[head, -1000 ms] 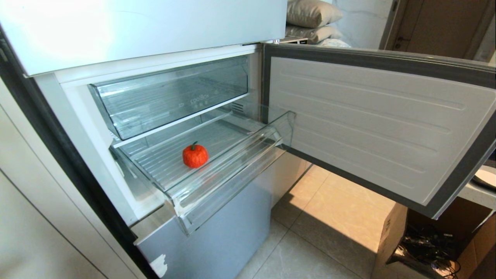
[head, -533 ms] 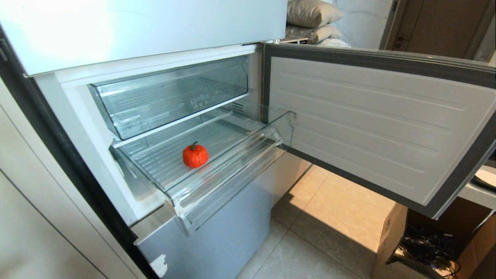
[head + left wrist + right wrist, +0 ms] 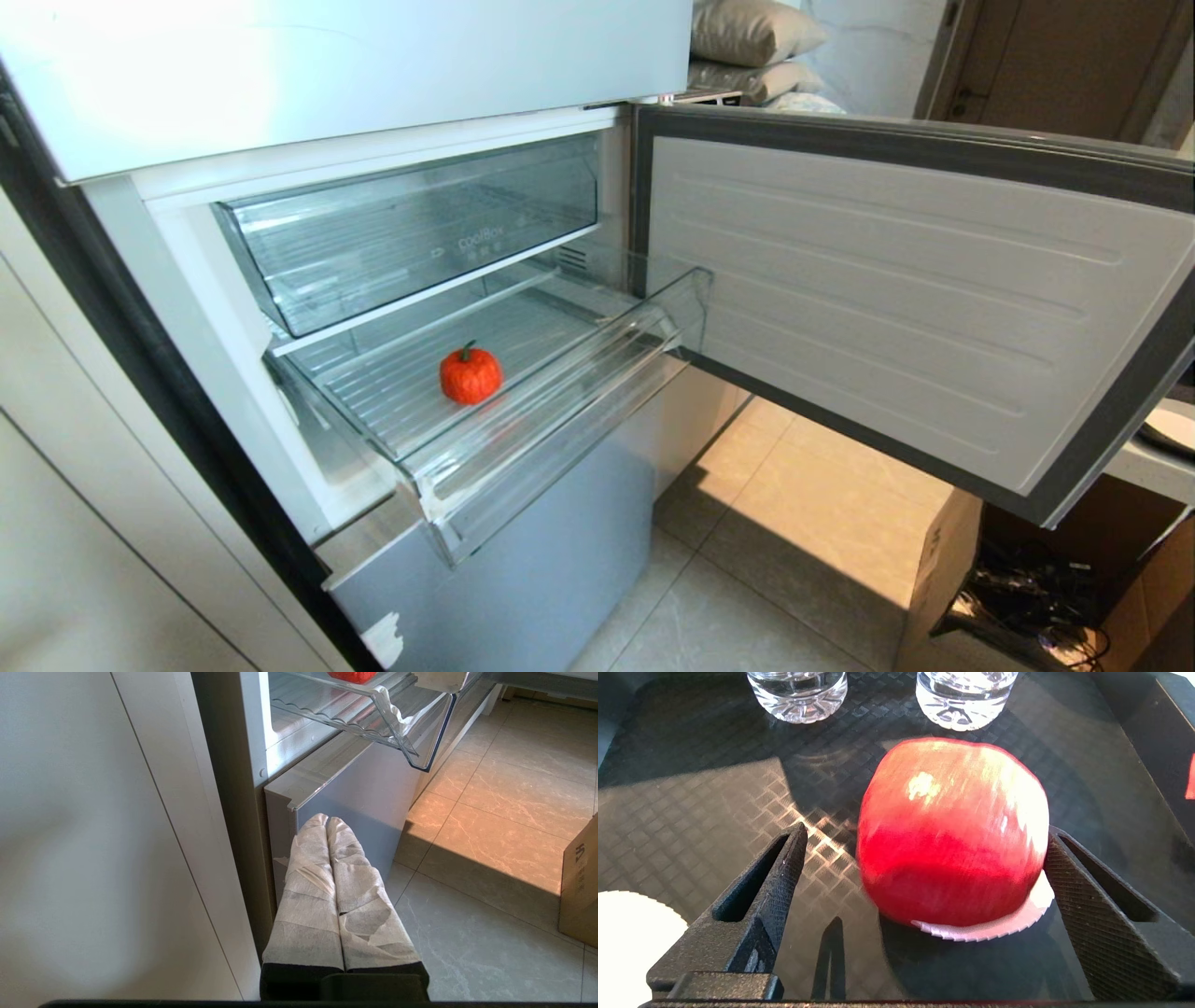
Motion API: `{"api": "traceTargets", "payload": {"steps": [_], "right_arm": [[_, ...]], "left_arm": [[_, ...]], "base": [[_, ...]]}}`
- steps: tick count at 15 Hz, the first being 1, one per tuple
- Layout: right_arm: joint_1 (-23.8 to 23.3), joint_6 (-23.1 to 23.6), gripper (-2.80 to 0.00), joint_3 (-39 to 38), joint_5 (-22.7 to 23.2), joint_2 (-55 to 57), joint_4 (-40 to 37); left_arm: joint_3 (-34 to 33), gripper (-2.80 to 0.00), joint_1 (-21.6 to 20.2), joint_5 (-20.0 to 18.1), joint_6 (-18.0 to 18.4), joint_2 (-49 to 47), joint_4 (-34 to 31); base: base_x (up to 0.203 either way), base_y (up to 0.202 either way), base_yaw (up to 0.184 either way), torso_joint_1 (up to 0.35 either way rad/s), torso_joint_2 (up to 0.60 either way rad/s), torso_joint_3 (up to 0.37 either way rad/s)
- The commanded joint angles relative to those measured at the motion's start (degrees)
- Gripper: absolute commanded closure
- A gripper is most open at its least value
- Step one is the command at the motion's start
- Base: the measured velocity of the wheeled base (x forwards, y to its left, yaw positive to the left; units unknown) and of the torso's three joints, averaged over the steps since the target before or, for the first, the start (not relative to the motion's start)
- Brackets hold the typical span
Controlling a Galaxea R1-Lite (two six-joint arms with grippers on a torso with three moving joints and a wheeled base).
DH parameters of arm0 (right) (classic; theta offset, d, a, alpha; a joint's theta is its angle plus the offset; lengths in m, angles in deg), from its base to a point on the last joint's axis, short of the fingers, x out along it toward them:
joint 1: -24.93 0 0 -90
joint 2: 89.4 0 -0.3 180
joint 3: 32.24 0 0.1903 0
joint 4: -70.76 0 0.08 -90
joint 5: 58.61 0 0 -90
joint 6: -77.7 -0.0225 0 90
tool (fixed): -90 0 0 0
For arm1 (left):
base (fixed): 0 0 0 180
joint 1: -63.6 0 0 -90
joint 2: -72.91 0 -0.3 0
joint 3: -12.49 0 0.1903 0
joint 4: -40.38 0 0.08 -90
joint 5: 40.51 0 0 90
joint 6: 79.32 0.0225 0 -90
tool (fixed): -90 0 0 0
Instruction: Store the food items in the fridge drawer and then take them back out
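Right gripper [image 3: 924, 842] is presented with its jaws spread wide around the glossy red apple [image 3: 952, 830]. One finger [image 3: 1092, 905] lies against or just beside the apple's flank; the other finger [image 3: 780, 872] stands apart from it, with bare tray surface visible in the gap. The apple is seated on a small white scalloped disc [image 3: 994, 926] on a dark diamond-patterned tray [image 3: 714, 812]. Two clear glasses [image 3: 798, 690] are set near the tray's far edge, beyond the apple.

Left gripper [image 3: 327, 821] is held low beside the fridge, its wrapped fingers pressed together, in front of the pale-blue bottom panel [image 3: 364, 788].

The fridge drawer [image 3: 551, 415] is pulled out, its curled front lip overhanging the panel. The orange-red fruit [image 3: 470, 375] is located on the ribbed floor near the front lip, with open floor on both sides. The fridge door [image 3: 896, 308] is swung open.
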Motion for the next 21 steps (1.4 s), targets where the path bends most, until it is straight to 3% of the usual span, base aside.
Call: {"api": "traceTargets", "payload": {"steps": [1, 8, 20, 21], "right_arm": [[-0.57, -0.31, -2.80, -1.04, 0.01, -1.94, 0.13], [-0.75, -1.21, -2.80, -3.75, 0.07, -3.22, -0.85], [-0.66, -1.30, -2.80, -0.23, -0.08, 1.50, 0.73], [-0.75, -1.30, 0.00, -0.23, -0.08, 1.50, 0.82]], "left_arm": [[0.00, 0.00, 0.00, 0.01, -0.01, -0.06, 0.04], [0.00, 0.00, 0.00, 0.01, -0.01, -0.01, -0.02], [0.00, 0.00, 0.00, 0.01, -0.01, 0.02, 0.04], [0.00, 0.00, 0.00, 0.01, -0.01, 0.02, 0.04]], "base": [[0.000, 0.000, 0.000, 0.000, 0.00, 0.000], [0.000, 0.000, 0.000, 0.000, 0.00, 0.000], [0.000, 0.000, 0.000, 0.000, 0.00, 0.000], [0.000, 0.000, 0.000, 0.000, 0.00, 0.000]]}}
